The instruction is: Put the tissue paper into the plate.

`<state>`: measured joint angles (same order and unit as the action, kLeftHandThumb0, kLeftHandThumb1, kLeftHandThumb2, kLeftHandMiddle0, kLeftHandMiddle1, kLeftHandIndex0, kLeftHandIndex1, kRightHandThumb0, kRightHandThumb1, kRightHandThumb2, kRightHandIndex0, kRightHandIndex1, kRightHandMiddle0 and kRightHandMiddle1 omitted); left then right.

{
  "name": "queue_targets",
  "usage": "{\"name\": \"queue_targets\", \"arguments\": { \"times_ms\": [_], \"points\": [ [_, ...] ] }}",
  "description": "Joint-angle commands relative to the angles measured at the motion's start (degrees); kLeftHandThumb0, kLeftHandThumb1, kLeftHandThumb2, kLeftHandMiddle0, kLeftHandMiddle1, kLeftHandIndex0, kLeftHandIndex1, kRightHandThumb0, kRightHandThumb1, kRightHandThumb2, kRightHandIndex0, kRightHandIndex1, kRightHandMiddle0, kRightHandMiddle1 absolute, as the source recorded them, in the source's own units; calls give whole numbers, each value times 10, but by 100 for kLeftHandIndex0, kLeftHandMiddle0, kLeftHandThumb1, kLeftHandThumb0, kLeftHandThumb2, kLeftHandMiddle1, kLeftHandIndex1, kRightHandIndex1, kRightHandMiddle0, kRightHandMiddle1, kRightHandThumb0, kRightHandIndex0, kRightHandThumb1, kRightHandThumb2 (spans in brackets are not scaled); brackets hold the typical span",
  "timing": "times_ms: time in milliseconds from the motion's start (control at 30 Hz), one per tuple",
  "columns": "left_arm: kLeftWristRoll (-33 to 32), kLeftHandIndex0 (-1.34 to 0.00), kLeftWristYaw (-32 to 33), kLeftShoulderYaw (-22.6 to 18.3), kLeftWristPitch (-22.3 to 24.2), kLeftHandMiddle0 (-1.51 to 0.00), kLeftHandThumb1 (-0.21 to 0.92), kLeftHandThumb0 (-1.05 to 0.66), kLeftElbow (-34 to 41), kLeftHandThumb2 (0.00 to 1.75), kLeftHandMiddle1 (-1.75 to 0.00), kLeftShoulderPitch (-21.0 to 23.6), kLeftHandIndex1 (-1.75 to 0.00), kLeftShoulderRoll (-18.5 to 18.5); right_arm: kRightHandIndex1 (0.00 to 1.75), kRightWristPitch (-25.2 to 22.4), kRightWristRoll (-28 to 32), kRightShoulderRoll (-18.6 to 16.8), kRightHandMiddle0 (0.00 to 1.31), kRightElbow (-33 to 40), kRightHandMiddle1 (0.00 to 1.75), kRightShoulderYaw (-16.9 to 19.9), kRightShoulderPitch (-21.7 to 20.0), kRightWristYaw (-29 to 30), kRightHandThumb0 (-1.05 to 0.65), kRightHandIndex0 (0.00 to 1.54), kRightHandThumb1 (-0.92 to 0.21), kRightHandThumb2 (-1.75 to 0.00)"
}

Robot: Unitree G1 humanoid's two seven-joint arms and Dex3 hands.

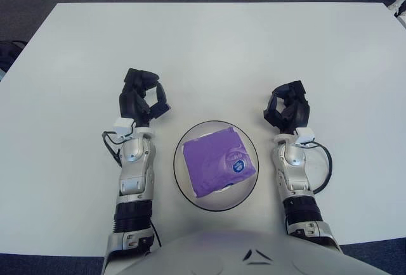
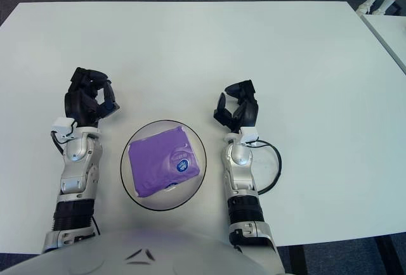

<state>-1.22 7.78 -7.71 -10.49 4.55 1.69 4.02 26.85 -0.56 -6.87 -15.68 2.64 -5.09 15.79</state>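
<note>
The purple tissue pack [image 1: 219,161] lay flat inside the plate [image 1: 184,183] on the white table [image 1: 209,47]. The left hand [image 1: 141,97], fingers curled and holding nothing, sat left of the plate; the right hand [image 1: 288,107], likewise curled and holding nothing, sat to its right.

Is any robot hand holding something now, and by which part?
Nothing is held. The tissue pack lies in the plate; left robot hand and right robot hand are curled, empty.
</note>
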Motion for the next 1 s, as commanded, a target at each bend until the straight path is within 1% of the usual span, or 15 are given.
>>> {"name": "queue_targets", "arguments": {
  "times_ms": [0, 267, 533, 967],
  "points": [
    [24, -50, 14, -3, 7, -84, 46, -43, -17, 115, -175, -18, -175, -10, 165, -7, 26, -33, 44, -80, 175, 16, 57, 4, -42, 68, -53, -105],
    [39, -47, 17, -2, 1, -82, 50, -42, -39, 110, -175, -30, -175, -13, 166, -10, 27, -34, 44, -74, 175, 14, 61, 2, -42, 68, -53, -105],
    [9, -48, 0, -2, -21, -80, 49, -43, -55, 111, -175, -43, -175, -6, 167, -16, 28, -35, 44, -68, 175, 14, 64, 3, -41, 68, -54, -104],
    [-22, -49, -18, -4, -32, -77, 47, -43, -69, 113, -175, -64, -175, -3, 167, -17, 25, -34, 44, -63, 175, 13, 70, 4, -41, 67, -54, -104]
  ]
}}
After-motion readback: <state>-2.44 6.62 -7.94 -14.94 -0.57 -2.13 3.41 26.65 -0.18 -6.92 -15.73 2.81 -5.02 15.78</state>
